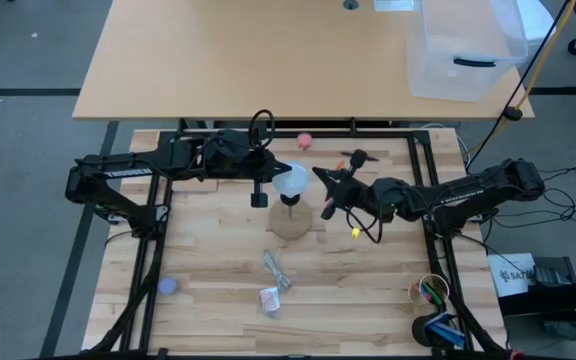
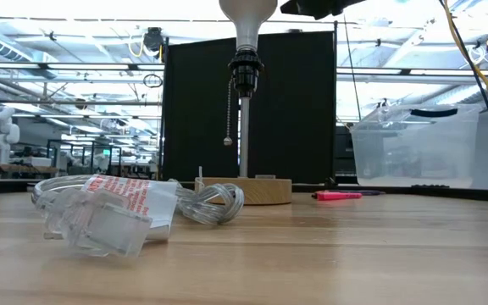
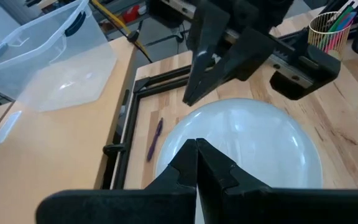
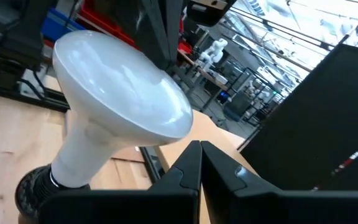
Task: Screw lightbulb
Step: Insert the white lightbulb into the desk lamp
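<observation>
You see the white frosted lightbulb (image 1: pixel 290 181) seated neck-down in the black socket (image 2: pixel 242 74) atop a slim metal post, which rises from the round wooden disc base (image 1: pixel 290 220) near the middle of the slatted wooden table (image 1: pixel 218 300). In the low view, a beaded pull chain (image 2: pixel 228 119) hangs beside the post. Your left gripper (image 1: pixel 284 170) sits at the bulb's left side; in the left wrist view its dark fingers (image 3: pixel 185 171) are pressed together just before the dome, holding nothing. Your right gripper (image 1: pixel 320 176) faces the bulb from the opposite side, its fingers (image 4: pixel 194 165) likewise closed on nothing, tips close beside the globe. In front of the base lie a clear coiled cable (image 2: pixel 210 203) and a crumpled clear plastic package (image 2: pixel 108 213). A small pink ball (image 1: pixel 305 139) rests near the table's far edge, and a clear plastic bin (image 1: pixel 465 50) stands on the lighter table beyond.
</observation>
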`<move>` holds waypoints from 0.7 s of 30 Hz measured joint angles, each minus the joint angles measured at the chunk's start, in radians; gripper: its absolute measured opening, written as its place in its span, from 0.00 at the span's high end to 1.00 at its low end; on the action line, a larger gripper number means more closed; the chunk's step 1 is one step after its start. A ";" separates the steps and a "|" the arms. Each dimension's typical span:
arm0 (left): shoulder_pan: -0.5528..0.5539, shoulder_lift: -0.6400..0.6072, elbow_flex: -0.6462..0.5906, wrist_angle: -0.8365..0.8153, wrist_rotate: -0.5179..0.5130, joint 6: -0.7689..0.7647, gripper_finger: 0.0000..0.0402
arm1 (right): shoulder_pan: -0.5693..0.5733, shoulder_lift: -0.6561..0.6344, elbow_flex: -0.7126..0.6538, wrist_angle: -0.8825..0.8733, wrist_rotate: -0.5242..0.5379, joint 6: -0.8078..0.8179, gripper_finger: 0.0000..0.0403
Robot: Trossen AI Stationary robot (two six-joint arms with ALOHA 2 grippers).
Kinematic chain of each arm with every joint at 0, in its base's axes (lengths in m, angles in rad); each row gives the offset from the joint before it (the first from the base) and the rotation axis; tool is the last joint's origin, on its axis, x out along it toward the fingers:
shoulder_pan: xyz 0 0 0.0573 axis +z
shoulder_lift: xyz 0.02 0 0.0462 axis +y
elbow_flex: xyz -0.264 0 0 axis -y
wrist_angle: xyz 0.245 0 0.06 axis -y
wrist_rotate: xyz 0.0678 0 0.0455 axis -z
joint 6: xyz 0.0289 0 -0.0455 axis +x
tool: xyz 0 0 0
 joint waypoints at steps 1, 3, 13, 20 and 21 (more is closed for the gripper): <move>0.000 0.000 0.000 0.000 0.001 0.000 1.00 | -0.004 0.003 0.000 0.002 -0.003 0.006 1.00; 0.000 0.000 0.000 0.000 0.001 0.000 1.00 | -0.005 0.011 0.000 0.003 -0.025 0.008 1.00; 0.000 -0.001 0.000 -0.007 0.003 -0.001 1.00 | 0.013 0.026 0.000 0.021 -0.043 -0.013 1.00; 0.001 -0.001 0.000 -0.010 -0.009 0.000 1.00 | 0.049 0.026 0.000 0.021 -0.050 -0.017 1.00; 0.001 -0.001 0.000 -0.009 -0.011 0.001 1.00 | 0.054 0.026 0.000 0.020 -0.054 -0.017 1.00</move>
